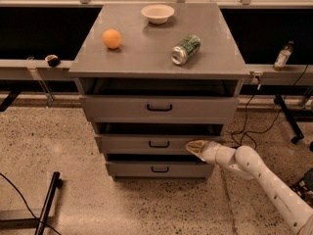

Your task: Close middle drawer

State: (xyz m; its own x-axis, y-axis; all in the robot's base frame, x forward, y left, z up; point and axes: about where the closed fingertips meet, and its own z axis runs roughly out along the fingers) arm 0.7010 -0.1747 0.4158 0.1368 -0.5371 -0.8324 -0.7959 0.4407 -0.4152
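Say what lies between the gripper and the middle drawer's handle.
Only the middle drawer's bare front: the gripper sits right of the handle, in the camera view.

White arm extends from lower right; gripper points left, low.

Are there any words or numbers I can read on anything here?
None can be read.
Green can on the cabinet top: print too blurred.
Bottle at far right: label too small.
Tool at the middle drawer front: no writing shows.
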